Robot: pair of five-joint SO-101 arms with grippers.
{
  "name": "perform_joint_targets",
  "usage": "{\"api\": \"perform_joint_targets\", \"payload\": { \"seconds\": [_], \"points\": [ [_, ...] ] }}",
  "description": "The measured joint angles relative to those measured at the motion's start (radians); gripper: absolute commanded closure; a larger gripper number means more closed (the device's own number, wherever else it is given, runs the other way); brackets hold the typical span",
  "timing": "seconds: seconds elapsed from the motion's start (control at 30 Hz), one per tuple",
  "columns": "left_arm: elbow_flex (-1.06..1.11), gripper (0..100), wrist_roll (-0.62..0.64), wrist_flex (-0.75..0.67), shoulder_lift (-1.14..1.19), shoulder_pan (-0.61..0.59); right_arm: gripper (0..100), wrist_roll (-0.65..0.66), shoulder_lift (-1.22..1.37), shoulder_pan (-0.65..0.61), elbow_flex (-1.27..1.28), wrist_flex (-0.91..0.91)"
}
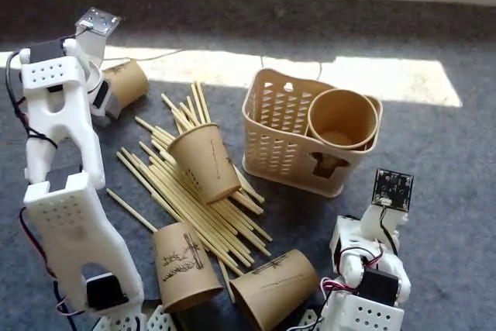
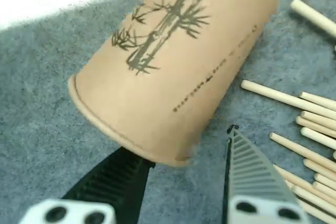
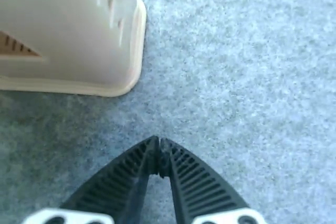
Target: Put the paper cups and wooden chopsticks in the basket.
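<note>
A paper cup (image 2: pixel 173 61) with a bamboo print lies on its side on the grey carpet, and my left gripper (image 2: pixel 181 145) stands open with its fingertips on either side of the cup's end. From above, this cup (image 1: pixel 124 83) is at the far left by the left gripper (image 1: pixel 105 97). Three more cups (image 1: pixel 205 162) (image 1: pixel 184 265) (image 1: pixel 273 287) lie among a pile of wooden chopsticks (image 1: pixel 194 191). The beige basket (image 1: pixel 279 137) holds one cup (image 1: pixel 341 118). My right gripper (image 3: pixel 158 156) is shut, empty, over bare carpet just short of the basket (image 3: pixel 79 35).
The right arm's base (image 1: pixel 368 300) sits at the near right, the left arm (image 1: pixel 62 191) runs along the left side. A sunlit strip (image 1: pixel 387 79) crosses the carpet behind the basket. Open carpet lies right of the basket.
</note>
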Motion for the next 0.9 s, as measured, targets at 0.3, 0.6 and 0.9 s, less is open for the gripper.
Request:
{"api": "perform_joint_targets", "payload": {
  "seconds": [0.3,0.6,0.9],
  "points": [
    [0.000,92,0.000,0.009,0.000,0.081,98.0,0.000,0.000,0.000,0.000,0.000],
    [0.000,100,0.000,0.083,-0.109,0.126,98.0,0.000,0.000,0.000,0.000,0.000],
    [0.000,100,0.000,0.262,-0.245,0.180,98.0,0.000,0.000,0.000,0.000,0.000]
  ]
}}
